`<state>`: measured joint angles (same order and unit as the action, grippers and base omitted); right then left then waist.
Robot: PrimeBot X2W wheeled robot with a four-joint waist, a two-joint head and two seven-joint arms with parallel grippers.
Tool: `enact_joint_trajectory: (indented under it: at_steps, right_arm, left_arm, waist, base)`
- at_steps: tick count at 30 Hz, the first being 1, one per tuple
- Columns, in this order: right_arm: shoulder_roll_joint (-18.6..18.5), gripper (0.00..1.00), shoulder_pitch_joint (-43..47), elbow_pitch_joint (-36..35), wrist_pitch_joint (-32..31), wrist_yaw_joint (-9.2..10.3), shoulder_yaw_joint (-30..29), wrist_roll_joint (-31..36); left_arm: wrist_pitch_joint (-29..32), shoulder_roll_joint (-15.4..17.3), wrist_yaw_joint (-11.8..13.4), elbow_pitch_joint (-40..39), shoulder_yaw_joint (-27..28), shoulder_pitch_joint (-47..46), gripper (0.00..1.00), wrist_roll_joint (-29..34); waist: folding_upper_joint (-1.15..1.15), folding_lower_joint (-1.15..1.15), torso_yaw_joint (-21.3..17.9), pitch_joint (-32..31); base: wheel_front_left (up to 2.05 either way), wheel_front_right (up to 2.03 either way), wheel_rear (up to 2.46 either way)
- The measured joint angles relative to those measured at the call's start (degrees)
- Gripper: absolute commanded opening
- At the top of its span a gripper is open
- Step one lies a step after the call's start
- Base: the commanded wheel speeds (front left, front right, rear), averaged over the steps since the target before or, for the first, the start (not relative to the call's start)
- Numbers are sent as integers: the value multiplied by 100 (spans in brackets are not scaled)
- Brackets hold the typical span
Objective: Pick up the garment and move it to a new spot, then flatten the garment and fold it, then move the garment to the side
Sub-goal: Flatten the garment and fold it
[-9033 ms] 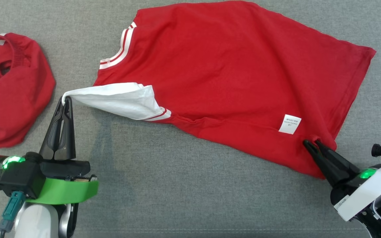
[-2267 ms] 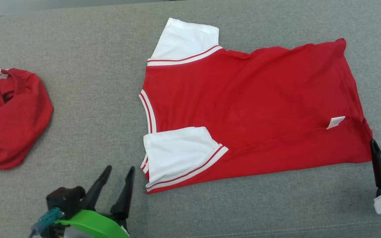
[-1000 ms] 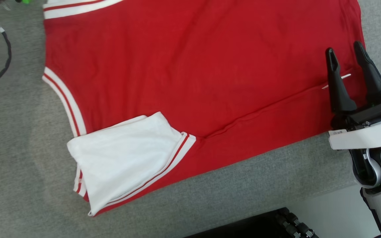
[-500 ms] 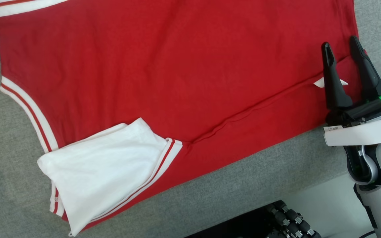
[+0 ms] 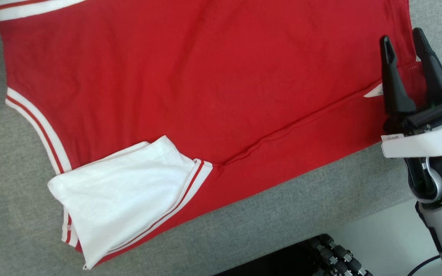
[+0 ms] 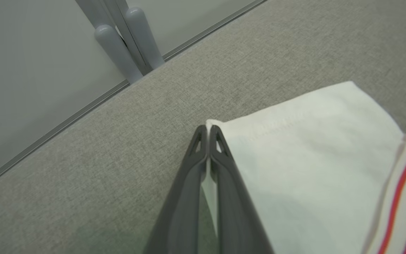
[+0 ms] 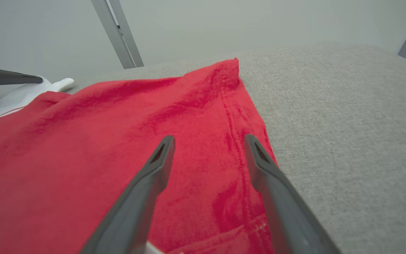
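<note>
Left gripper (image 6: 208,128), newly shut, pinches soft white sleeve (image 6: 312,158); right gripper (image 5: 401,35) gapes wide.

Bare pad (image 5: 290,209) lay open from 6 to 9 o'clock of the shirt (image 5: 205,76); at 5 o'clock its edge met black rollers (image 5: 336,255). In the left wrist view, two grey posts (image 6: 142,38) stood at 11 o'clock.

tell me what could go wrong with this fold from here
1. The left gripper pinches just the corner of the far sleeve; a pull could slip it free.
2. The right gripper is open over the hem, holding nothing, so a one-sided pull may skew the garment.
3. The near sleeve lies doubled over; it may get creased into the fold.
</note>
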<state>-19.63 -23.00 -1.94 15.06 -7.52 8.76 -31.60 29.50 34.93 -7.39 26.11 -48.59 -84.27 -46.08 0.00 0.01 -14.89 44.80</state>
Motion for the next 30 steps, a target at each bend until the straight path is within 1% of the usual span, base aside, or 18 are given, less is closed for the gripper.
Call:
enact_joint_trajectory:
  at_steps: [2,5,7,9,12,15,18,21,25,30]
  right_arm:
    - [-126,100,-165,132,0,-1,99,-58]
    - [-375,100,-520,586,-8,-1,367,-188]
    - [-467,100,-903,965,-281,0,459,-265]
    - [-463,100,-1363,1296,-723,0,452,-303]
    - [-427,100,-2006,1826,-1566,0,424,-302]
    - [-444,100,-2564,2346,-2537,0,379,-343]
    - [-489,100,-3039,2693,-3237,3,354,-341]
    - [-495,100,-3423,3037,-3728,3,319,-276]
    - [-493,100,-3775,3556,-4205,3,229,-149]
    - [-409,100,-4046,4092,-4513,3,25,-146]
  left_arm:
    - [-187,-11,0,-93,-71,41,0,-89]
    - [-443,-20,0,-255,-193,175,0,-220]
    - [-581,-8,0,-374,-272,279,0,-316]
    - [-668,12,0,-490,-354,359,0,-365]
    - [-766,38,0,-650,-468,481,0,-422]
    - [-790,63,0,-847,-567,545,0,-474]
    - [-788,113,0,-1014,-634,590,0,-481]
    - [-765,156,0,-1122,-662,624,0,-532]
    - [-724,183,0,-1226,-695,647,0,-532]
    - [-713,208,7,-1302,-712,648,0,-532]
  waist:
    - [0,0,30,-86]
    - [0,0,92,-253]
    - [0,0,144,-390]
    - [0,0,200,-518]
    - [0,0,303,-708]
    - [0,-1,455,-866]
    - [0,-1,606,-970]
    - [0,-1,734,-1043]
    - [0,-1,866,-1095]
    - [0,-1,968,-1080]
  base:
    - [0,0,0]
    - [0,0,0]
    - [0,0,0]
    - [0,0,0]
    - [0,0,0]
    - [0,0,0]
    - [0,0,0]
    - [0,0,0]
    - [0,0,0]
    - [0,0,0]
